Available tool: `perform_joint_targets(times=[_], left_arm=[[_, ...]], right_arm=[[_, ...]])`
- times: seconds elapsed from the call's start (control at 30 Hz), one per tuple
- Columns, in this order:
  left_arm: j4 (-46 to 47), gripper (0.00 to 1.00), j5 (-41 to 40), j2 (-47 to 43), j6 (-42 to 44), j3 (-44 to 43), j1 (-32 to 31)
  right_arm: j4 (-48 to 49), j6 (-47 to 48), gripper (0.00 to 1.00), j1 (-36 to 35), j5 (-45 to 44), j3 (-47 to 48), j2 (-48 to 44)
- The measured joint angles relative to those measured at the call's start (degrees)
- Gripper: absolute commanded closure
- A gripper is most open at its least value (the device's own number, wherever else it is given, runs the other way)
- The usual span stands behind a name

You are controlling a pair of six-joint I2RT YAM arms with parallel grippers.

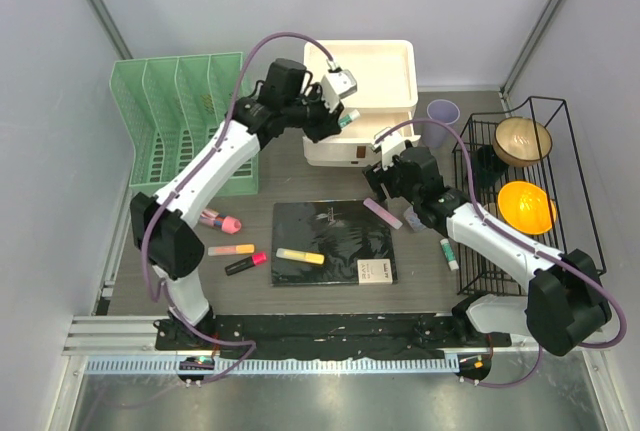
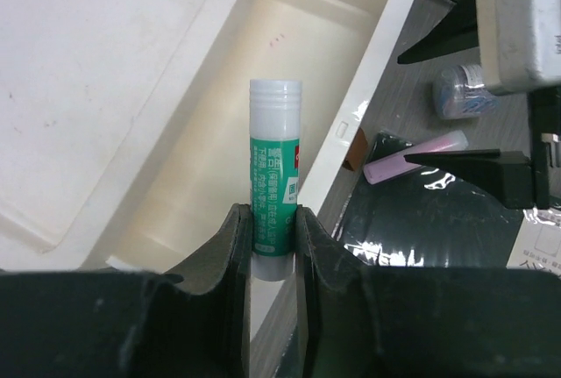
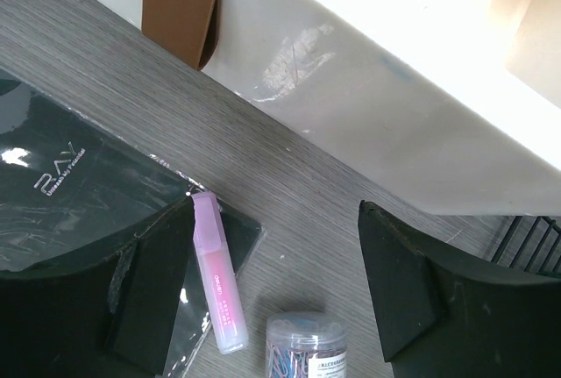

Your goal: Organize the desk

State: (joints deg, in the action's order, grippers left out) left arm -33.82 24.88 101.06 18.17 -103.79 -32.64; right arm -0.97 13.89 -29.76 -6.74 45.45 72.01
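The dark wood-grain desk (image 1: 270, 186) carries scattered stationery. My left gripper (image 1: 345, 119) is shut on a green-and-white glue stick (image 2: 275, 176), which stands upright between the fingers above the open drawer (image 2: 254, 124) of a white organizer box (image 1: 370, 71). My right gripper (image 1: 385, 176) hovers open just in front of that box with nothing between its fingers. Below it lie a purple highlighter (image 3: 217, 281), resting on the corner of a black notebook (image 1: 335, 241), and a small jar of paper clips (image 3: 307, 343).
A yellow highlighter (image 1: 300, 256) lies on the notebook, and three more markers (image 1: 231, 249) lie to its left. A green file rack (image 1: 185, 121) stands back left. A black wire rack (image 1: 575, 166) with two bowls is at right, beside a purple cup (image 1: 443, 113) and another glue stick (image 1: 449, 253).
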Motion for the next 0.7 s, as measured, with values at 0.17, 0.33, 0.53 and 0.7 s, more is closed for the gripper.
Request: perform_joint_targets(times=[0.17, 0.33, 0.53, 0.7], left_arm=[[-0.96, 0.96, -1.4, 4.68, 0.72, -4.31, -0.13], [-2.51, 0.77, -2.38, 8.74, 2.25, -8.79, -0.2], [-4.04, 0.71, -3.08, 11.54, 3.58, -10.51, -0.31], [-4.61, 0.64, -3.89, 11.76, 4.13, -10.51, -0.33]], right_arm=[[0.0, 0.0, 0.21, 0.0, 0.0, 0.02, -0.02], [0.0, 0.02, 0.21, 0.0, 0.0, 0.02, -0.02], [-0.02, 0.2, 0.21, 0.0, -0.04, 0.02, -0.66], [0.0, 0.42, 0.21, 0.0, -0.02, 0.02, -1.51]])
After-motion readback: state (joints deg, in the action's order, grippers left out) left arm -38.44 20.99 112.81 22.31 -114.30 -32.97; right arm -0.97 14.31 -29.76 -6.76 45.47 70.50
